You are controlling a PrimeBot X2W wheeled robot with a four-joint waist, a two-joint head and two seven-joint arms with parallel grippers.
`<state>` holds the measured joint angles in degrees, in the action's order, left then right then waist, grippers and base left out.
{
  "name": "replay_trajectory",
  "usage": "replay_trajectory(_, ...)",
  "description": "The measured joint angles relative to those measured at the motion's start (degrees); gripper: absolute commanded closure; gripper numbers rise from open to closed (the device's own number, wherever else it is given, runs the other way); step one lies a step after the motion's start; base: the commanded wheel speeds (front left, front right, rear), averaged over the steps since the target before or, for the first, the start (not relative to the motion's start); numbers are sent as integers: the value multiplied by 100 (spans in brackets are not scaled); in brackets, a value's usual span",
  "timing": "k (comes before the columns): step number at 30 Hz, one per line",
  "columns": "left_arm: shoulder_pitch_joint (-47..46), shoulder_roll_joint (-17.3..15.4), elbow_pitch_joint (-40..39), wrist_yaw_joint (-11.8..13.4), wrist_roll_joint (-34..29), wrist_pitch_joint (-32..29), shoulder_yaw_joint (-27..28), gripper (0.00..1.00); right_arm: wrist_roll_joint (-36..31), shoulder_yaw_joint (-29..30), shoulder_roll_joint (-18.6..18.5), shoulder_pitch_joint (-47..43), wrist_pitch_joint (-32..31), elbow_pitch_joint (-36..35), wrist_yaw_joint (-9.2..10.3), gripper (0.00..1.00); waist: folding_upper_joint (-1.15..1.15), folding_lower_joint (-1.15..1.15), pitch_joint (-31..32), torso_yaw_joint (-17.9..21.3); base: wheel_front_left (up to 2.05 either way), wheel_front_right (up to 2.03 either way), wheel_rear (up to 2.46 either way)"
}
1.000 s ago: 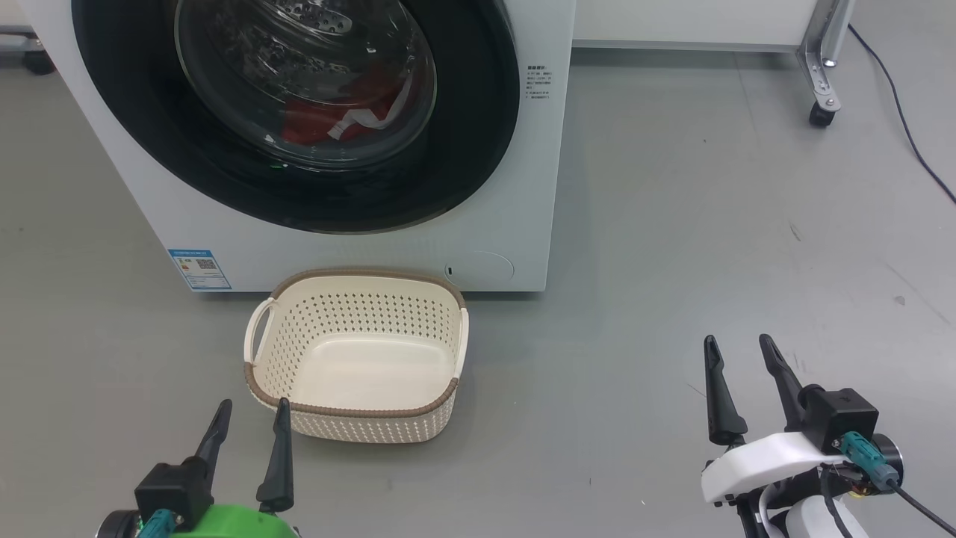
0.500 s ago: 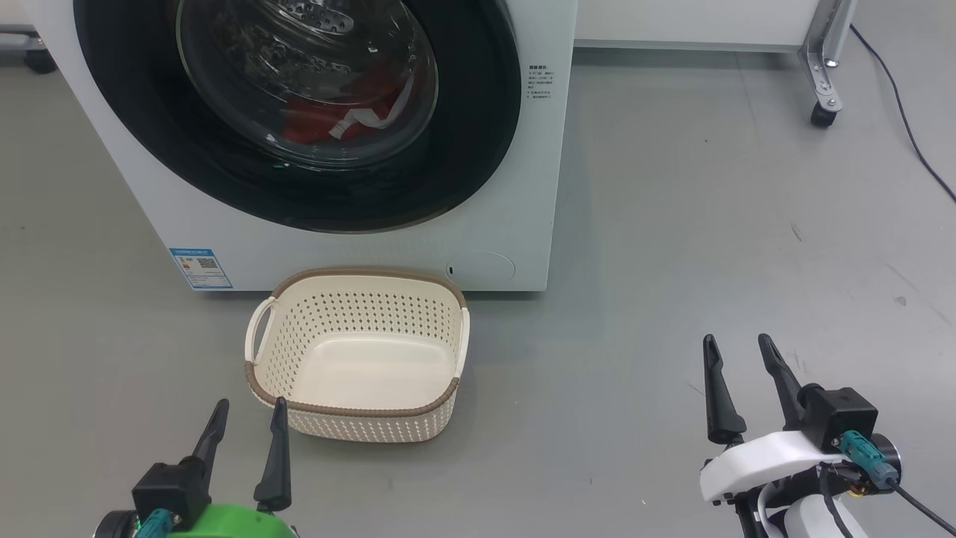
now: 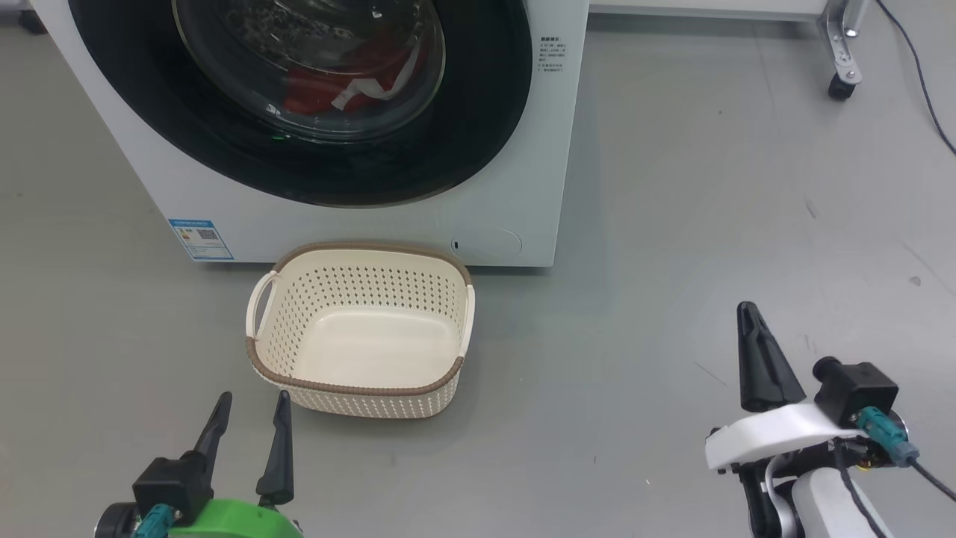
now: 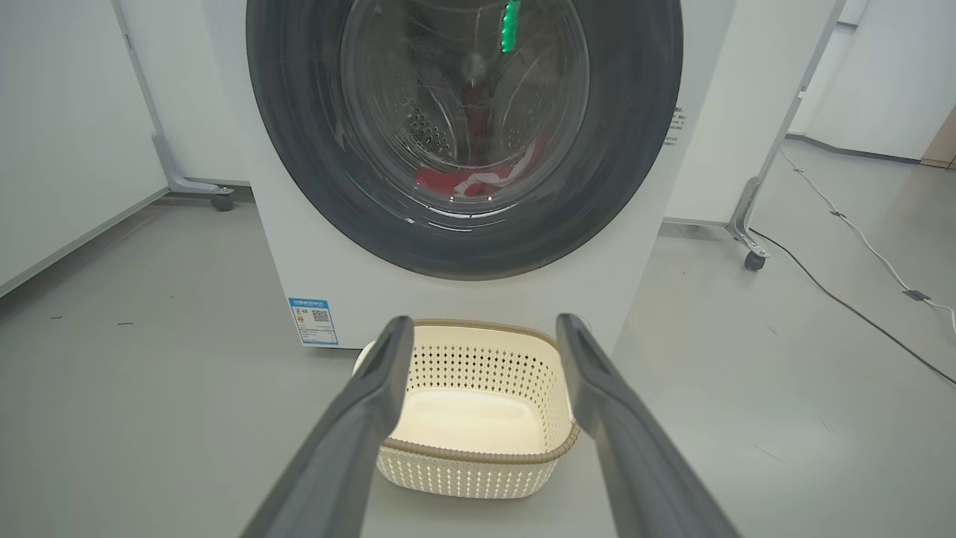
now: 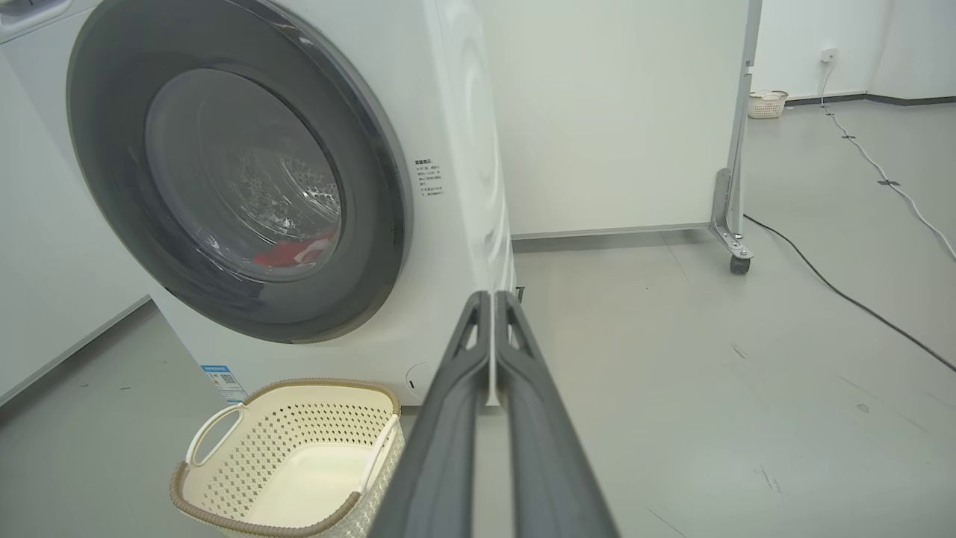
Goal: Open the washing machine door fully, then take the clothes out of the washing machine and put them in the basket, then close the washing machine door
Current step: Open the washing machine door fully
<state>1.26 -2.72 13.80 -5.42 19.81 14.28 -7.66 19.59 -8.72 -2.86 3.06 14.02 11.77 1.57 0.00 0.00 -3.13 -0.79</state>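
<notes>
Both arms sit low over the floor [image 3: 657, 261], pointing at the machine [image 3: 553, 187]. The left gripper [image 3: 254, 396] is spread wide just before the near rim of the basket [image 3: 358, 390], which stands at the machine's foot. The right gripper [image 3: 749, 310], well to the basket's right, has its jaws pressed together, empty. The door [image 3: 478, 134] is closed, with the clothes [image 3: 321, 86] behind it

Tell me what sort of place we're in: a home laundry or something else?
Likely a lab or test hall, not a home: the washing machine stands on a bare grey floor, beside white partition panels on castered feet, with a loose cable.
</notes>
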Motion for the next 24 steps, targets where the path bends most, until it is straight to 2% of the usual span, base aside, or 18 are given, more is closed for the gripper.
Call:
replay_trajectory(5,-101,0,-89,-19,-23,0,-51,0,704,155,9,336,-12,-21,-261,100,0,0,-228,-35,0,0,0)
replay_trajectory(9,-288,9,-138,-52,-77,0,-188,0,1233,382,9,753,-137,-33,-397,100,0,0,-459,-77,0,0,0)
replay_trajectory(16,-649,15,-210,-86,-76,0,-303,0,2029,737,2,1613,-521,-63,-453,100,0,0,-898,-222,0,0,0)
replay_trajectory(24,-989,25,-282,-123,-66,1,-403,0,2574,983,-2,2523,-985,-79,-469,100,0,0,-1366,-431,0,0,0)
